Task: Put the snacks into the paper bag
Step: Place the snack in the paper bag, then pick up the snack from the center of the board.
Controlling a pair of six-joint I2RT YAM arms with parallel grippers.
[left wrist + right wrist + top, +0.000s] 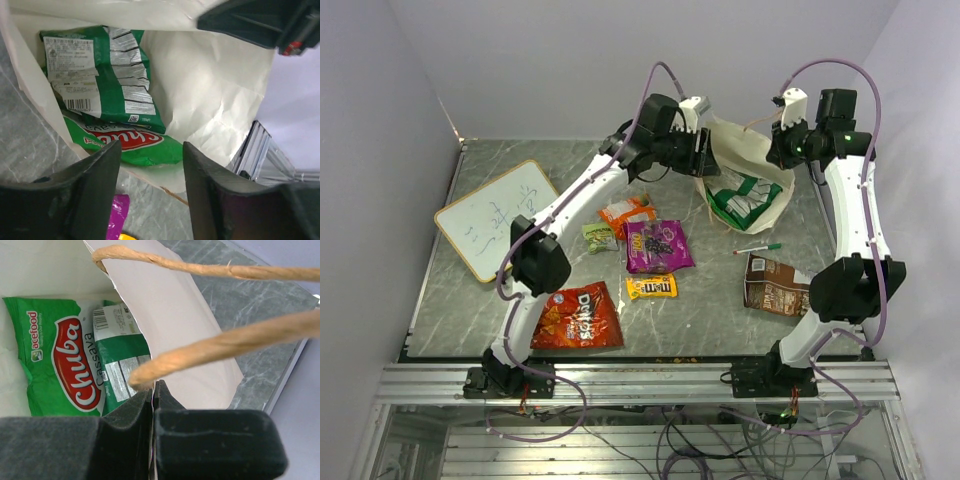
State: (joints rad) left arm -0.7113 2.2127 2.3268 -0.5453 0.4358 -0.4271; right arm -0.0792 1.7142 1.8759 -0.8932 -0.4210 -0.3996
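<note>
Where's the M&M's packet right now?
Top view: the M&M's packet lies centre of the table, just below the purple pouch, right of the red Doritos bag.

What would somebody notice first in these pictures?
Probably the paper bag at the back of the table, with green packets lying inside it. The right pincer pinches the bag's rim, and the open, empty left pincer hangs at its mouth. Nearer the front, bright snacks lie loose on the table, like the red Doritos bag and the purple pouch.
</note>
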